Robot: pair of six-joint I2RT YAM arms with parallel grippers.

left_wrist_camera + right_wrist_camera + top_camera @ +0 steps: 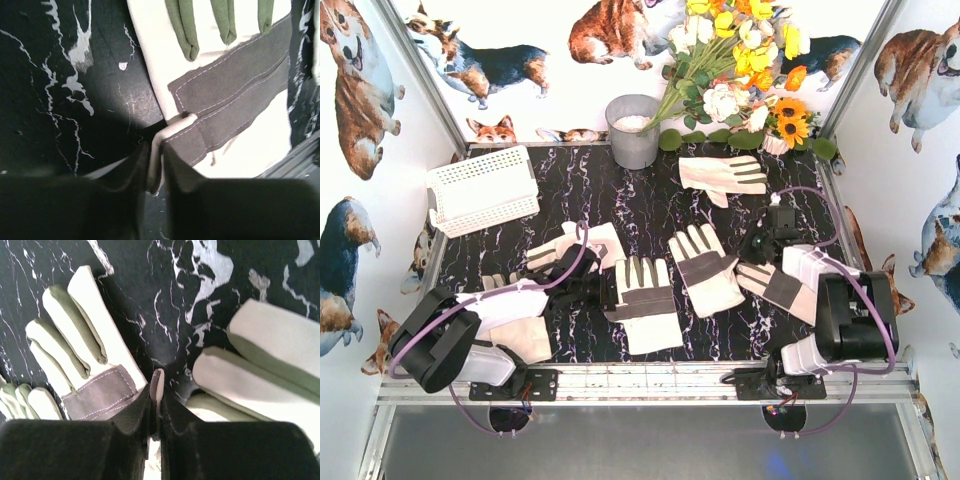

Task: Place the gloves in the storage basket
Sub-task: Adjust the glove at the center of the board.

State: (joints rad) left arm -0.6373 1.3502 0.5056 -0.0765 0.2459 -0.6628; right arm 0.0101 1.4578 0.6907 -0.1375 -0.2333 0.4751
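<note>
Top external: gloves [723, 175] lie spread over the black marbled table [570, 190], all outside the storage basket [485, 190] at its far left corner.
In this view the left gripper [598, 285] sits against the side of a grey-banded glove [643, 300], and the right gripper [760, 250] is low between 2 other gloves. Left wrist: the jaws are closed onto a raised fold at the grey-banded glove's edge. Right wrist: the jaws pinch a thin cream glove edge [158, 382]; I cannot tell which glove it belongs to.
</note>
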